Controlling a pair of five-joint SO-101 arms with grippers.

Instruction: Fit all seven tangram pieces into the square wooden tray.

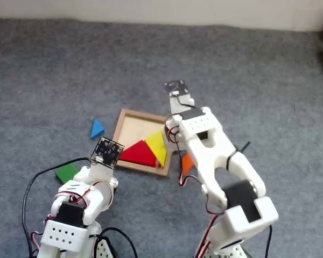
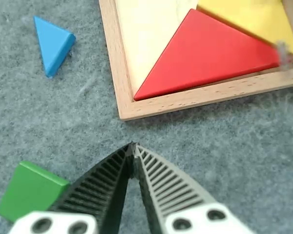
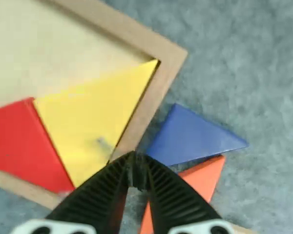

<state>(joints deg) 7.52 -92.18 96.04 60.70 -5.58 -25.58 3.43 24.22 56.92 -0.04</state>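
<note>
The square wooden tray (image 1: pixel 134 128) lies mid-table and holds a red triangle (image 1: pixel 137 154) and a yellow triangle (image 1: pixel 157 146) side by side. My left gripper (image 2: pixel 133 146) is shut and empty over the carpet, just off the tray's near rim (image 2: pixel 185 100). A light blue triangle (image 2: pixel 52 44) and a green piece (image 2: pixel 29 190) lie on the carpet to the left of it. My right gripper (image 3: pixel 134 158) is shut above the tray's rim (image 3: pixel 171 58), beside the yellow triangle (image 3: pixel 95 112). A dark blue triangle (image 3: pixel 190 136) lies beside an orange piece (image 3: pixel 200 178) just outside that rim.
Grey carpet covers the table. The light blue triangle (image 1: pixel 97 128) and green piece (image 1: pixel 66 173) lie left of the tray, the orange piece (image 1: pixel 187 162) to its right, under the right arm. Black cables trail from the arm bases at the front.
</note>
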